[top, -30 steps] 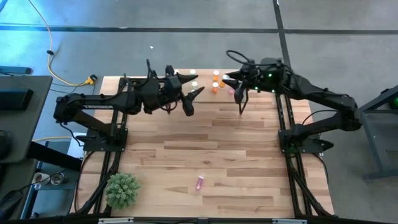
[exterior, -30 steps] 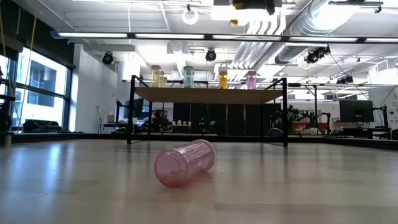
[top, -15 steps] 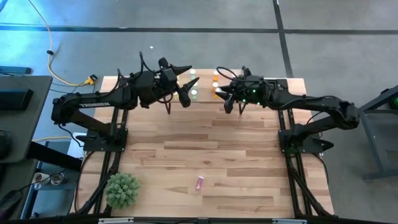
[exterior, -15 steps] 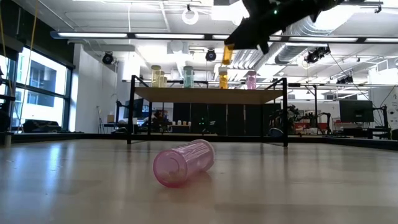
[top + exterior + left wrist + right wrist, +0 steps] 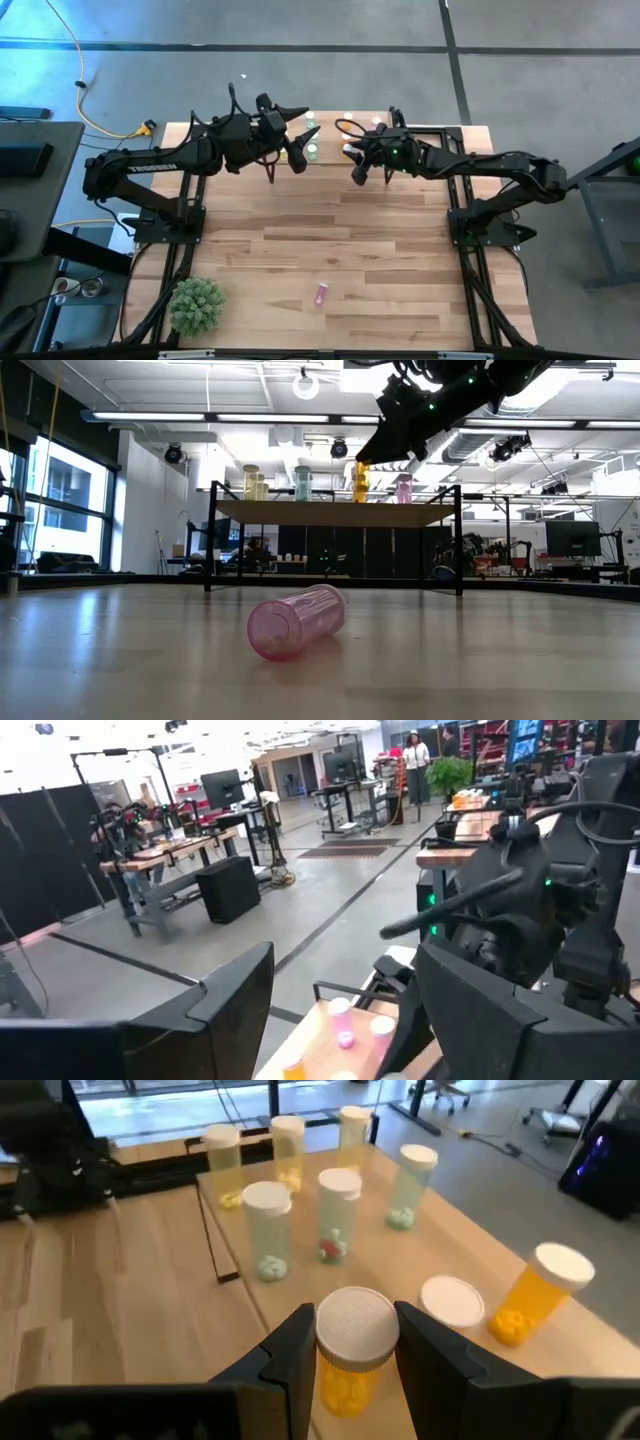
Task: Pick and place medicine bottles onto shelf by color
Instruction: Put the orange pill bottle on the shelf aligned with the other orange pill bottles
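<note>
The shelf (image 5: 335,512) stands at the table's far edge and carries upright yellow (image 5: 222,1165), green (image 5: 267,1225), orange (image 5: 540,1295) and pink (image 5: 403,487) medicine bottles. My right gripper (image 5: 355,1330) hovers over the shelf's orange part, shut on an orange bottle (image 5: 345,1380) with a white cap. My left gripper (image 5: 340,1030) is open and holds nothing, high above the shelf's left half (image 5: 295,140). A pink bottle (image 5: 322,293) lies on its side near the table's front edge. My right gripper pinches the orange bottle between its two fingers at the white cap (image 5: 355,1325), one finger (image 5: 300,1350) on each side. The fingers reach in from the table's right, slanting slightly down. The bottle is upright; whether its base touches the shelf I cannot tell.
A small green plant (image 5: 196,305) sits at the near left corner. The middle of the wooden tabletop (image 5: 330,230) is bare planks. In the left wrist view my right arm (image 5: 520,910) is close by, and people and workbenches show in the room beyond.
My right gripper has come down with the orange bottle and moved toward the table's left, down to the row of bottles on the shelf; the bottle stays upright. My left gripper has shifted a little toward the far edge, still open.
</note>
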Controlling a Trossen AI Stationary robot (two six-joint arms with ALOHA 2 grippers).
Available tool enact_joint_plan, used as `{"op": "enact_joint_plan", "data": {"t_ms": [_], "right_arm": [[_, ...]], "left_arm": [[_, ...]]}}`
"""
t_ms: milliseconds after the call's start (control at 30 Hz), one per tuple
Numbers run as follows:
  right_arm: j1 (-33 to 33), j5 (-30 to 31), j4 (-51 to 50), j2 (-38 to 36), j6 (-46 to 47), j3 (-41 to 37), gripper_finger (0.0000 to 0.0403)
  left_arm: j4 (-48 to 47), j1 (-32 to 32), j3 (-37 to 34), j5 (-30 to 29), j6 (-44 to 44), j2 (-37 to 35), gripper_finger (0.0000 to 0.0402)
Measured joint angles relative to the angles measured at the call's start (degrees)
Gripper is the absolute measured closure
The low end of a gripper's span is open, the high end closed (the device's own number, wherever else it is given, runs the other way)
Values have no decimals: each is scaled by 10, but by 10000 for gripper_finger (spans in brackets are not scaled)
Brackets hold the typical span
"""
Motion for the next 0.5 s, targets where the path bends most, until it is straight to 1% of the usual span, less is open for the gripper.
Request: {"op": "enact_joint_plan", "data": {"t_ms": [133, 333, 500], "right_arm": [[1, -4, 3, 9, -32, 0, 295], [0, -3, 8, 29, -34, 0, 295], [0, -2, 8, 30, -39, 0, 295]], "left_arm": [[0, 0, 0, 0, 0, 0, 167], [0, 0, 0, -2, 0, 0, 167], [0, 0, 0, -2, 0, 0, 167]]}}
